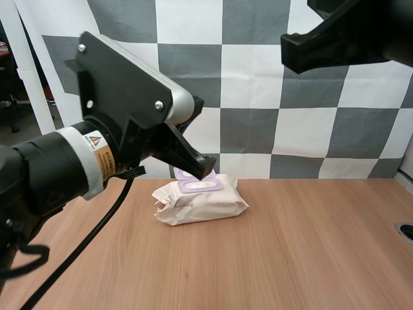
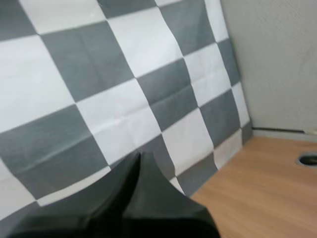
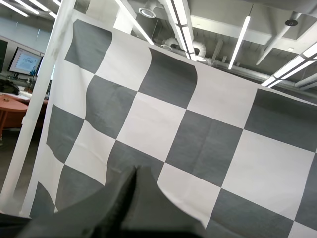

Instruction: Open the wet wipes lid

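Looking over the counter, we see a light brown wood-grain top, smooth and matt, with a round dark hole set into it at the far right edge. In the left wrist view the same hole sits near where the counter meets a plain grey wall.

The wet wipes pack lies flat on the counter, a little left of the middle and towards the back. It is a soft white pouch, crinkled and pinched at its left end, with faint grey print along its front face. On top sits the lilac lid, a rounded rectangle with a white oval in its centre. A further sliver of lilac shows just behind it, partly hidden by our left gripper, and we cannot tell whether that is a raised flap. Whatever the pack holds is concealed by its wrapper.

Our left gripper extends from the left, and in the high view its tip overlaps the lid's back edge; we cannot tell if it touches. Its fingers are clenched together into one dark wedge with nothing between them, as the left wrist view shows. Our right gripper hangs high above the counter, well apart from the pack, up and to its right. Its fingers too are pressed together on nothing.
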{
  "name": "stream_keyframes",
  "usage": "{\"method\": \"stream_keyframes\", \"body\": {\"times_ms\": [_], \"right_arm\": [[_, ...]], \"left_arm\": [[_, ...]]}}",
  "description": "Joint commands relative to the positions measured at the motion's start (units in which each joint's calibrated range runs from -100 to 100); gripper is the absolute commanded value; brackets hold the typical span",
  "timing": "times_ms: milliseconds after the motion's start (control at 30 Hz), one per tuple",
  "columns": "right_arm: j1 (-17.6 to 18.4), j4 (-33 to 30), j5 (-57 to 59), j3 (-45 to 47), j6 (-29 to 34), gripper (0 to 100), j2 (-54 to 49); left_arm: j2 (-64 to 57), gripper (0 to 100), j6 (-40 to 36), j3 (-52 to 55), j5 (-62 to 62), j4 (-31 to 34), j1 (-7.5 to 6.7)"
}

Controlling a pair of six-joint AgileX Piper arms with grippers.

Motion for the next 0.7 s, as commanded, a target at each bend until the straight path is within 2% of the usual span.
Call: {"method": "stream_keyframes", "body": {"times_ms": [0,100,167,267,333,400,500,600,667], "right_arm": [[-0.36,-0.52,-7.28,5.45,0.75,0,-2.33],[-0.53,-0.85,-14.87,14.25,0.75,0,-5.13],[-0.53,-0.38,-21.42,21.84,0.75,0,-6.95],[-0.53,-0.38,-32.62,31.71,0.75,0,-8.69],[-0.59,-0.60,-35.56,37.72,0.66,0,-9.26],[-0.61,-0.73,-36.28,41.62,0.66,0,-9.42],[-0.61,-0.73,-38.39,48.10,0.66,0,-9.57],[-0.67,-0.73,-42.61,53.86,0.66,0,-10.45],[-0.67,-0.73,-43.65,56.50,0.66,0,-11.31]], "left_arm": [[-27.18,0,-9.93,1.35,40.40,0.00,-0.08],[-27.18,0,-10.73,4.99,48.71,0.00,-0.56],[-27.18,0,-10.40,9.46,49.58,0.00,-1.83],[-27.18,0,-2.08,17.46,49.74,0.00,-4.22],[-27.18,0,5.46,24.03,51.03,0.00,-5.64],[-27.18,0,9.96,29.18,54.07,0.00,-6.34],[-27.18,0,10.24,35.56,59.72,0.00,-7.02],[-27.18,0,9.22,38.80,62.12,0.00,-7.19],[-27.18,0,12.47,38.80,62.12,0.00,-7.19]]}}
